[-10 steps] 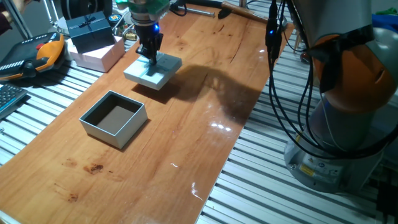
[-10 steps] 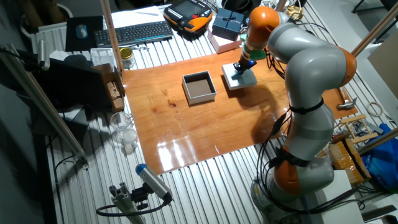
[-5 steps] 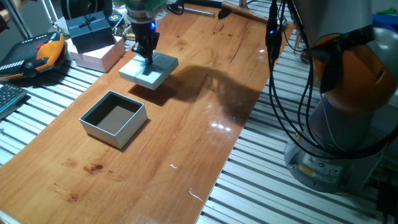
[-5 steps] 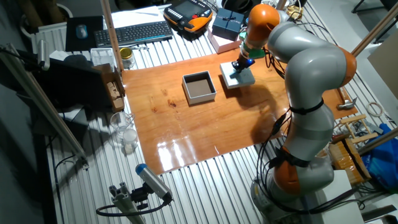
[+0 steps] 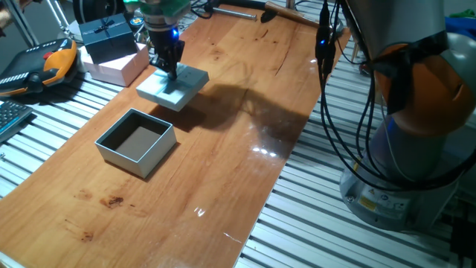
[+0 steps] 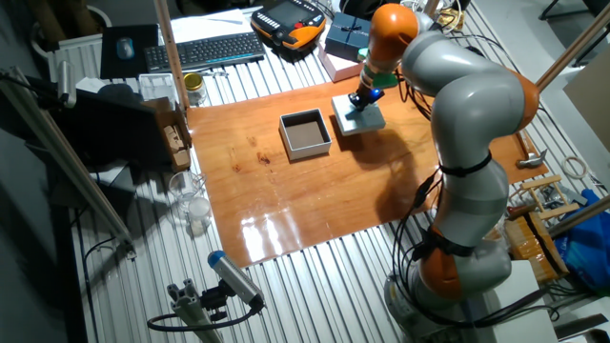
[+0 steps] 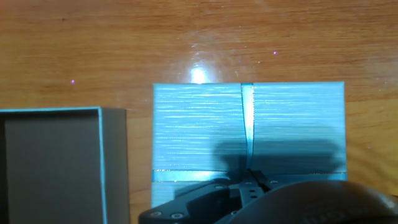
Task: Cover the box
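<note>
The box (image 5: 136,141) stands open on the wooden table, pale blue-grey outside and dark brown inside; it also shows in the other fixed view (image 6: 306,133) and at the left of the hand view (image 7: 56,163). Its pale blue lid (image 5: 172,87) with a ribbon cross hangs just above the table, behind and to the right of the box, also in the other fixed view (image 6: 357,114) and the hand view (image 7: 249,130). My gripper (image 5: 169,68) is shut on the lid at its ribbon and shows in the other fixed view (image 6: 360,98) and at the bottom of the hand view (image 7: 249,183).
A dark navy ribboned box (image 5: 110,36) sits on a pink box (image 5: 119,65) at the table's far left corner. An orange-black pendant (image 5: 46,67) lies left of them. A keyboard (image 6: 205,50) lies beyond. The arm's base (image 5: 416,126) and cables (image 5: 335,112) stand on the right.
My gripper has carried the lid to the left, closer to the open box. The box has not moved.
</note>
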Controlling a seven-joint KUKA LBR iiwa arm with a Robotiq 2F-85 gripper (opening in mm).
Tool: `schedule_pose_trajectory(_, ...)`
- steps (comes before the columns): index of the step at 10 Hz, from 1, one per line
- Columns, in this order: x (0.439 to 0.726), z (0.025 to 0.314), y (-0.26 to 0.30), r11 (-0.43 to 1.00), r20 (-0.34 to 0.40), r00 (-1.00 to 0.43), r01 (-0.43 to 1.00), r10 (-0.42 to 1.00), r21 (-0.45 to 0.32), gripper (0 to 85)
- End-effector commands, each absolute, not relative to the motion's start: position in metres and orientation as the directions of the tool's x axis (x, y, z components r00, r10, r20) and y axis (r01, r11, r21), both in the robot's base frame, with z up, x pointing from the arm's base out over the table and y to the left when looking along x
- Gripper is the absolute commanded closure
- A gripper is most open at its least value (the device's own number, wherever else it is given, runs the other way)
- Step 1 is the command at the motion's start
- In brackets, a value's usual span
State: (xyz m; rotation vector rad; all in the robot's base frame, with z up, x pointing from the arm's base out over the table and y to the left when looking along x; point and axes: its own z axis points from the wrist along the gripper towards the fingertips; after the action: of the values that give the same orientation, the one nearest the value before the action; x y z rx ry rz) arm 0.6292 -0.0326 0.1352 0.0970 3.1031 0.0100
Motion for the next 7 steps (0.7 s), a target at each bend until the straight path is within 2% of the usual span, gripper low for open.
schedule_pose_trajectory(1, 0.629, 0.135, -0.03, 0.998, -0.037, -0.997, 0.065, 0.066, 0.007, 85.0)
schedule_pose_trajectory(7, 0.632, 0.139, -0.011, 0.998, -0.044, -0.997, 0.059, 0.06, 0.01, 85.0)
